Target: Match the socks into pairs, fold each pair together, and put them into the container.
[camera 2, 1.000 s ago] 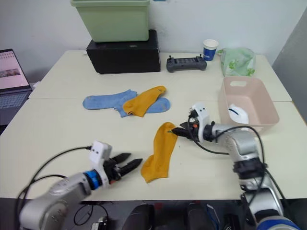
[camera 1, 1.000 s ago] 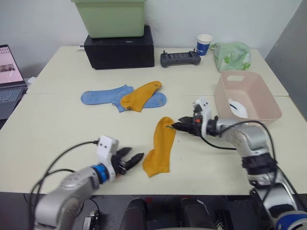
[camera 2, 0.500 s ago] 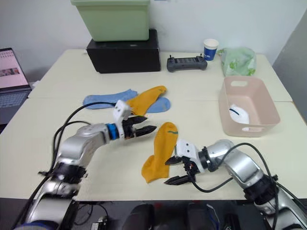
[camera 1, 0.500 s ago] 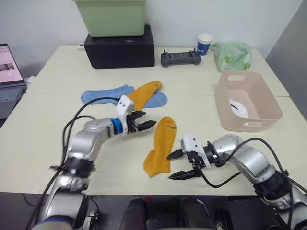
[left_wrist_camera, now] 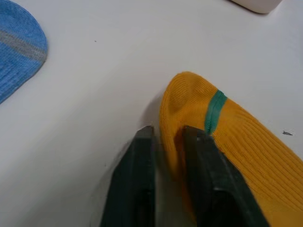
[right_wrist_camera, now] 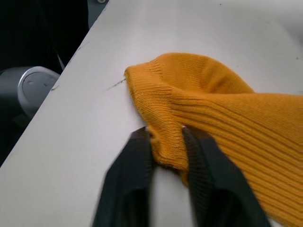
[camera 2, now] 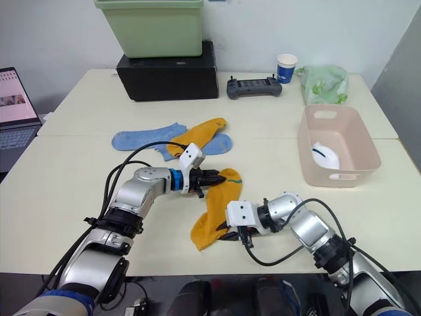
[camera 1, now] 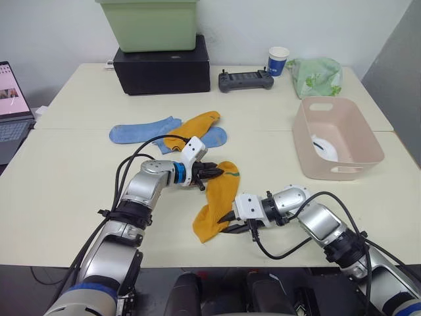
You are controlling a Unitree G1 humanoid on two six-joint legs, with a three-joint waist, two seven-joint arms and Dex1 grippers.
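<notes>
Both arms have closed in on the near mustard-orange sock (camera 1: 216,201) since half a second ago; left gripper (camera 1: 214,172), then short of it, now pinches the toe edge by the green mark (left_wrist_camera: 215,109), fingers narrow around the knit; right gripper (camera 1: 229,222), then half open beside it, now clamps the cuff end (right_wrist_camera: 161,118); sock lies flat between them, likely about to be turned and laid out nearer the front edge; pink container (camera 1: 358,141) well apart to the right.
</notes>
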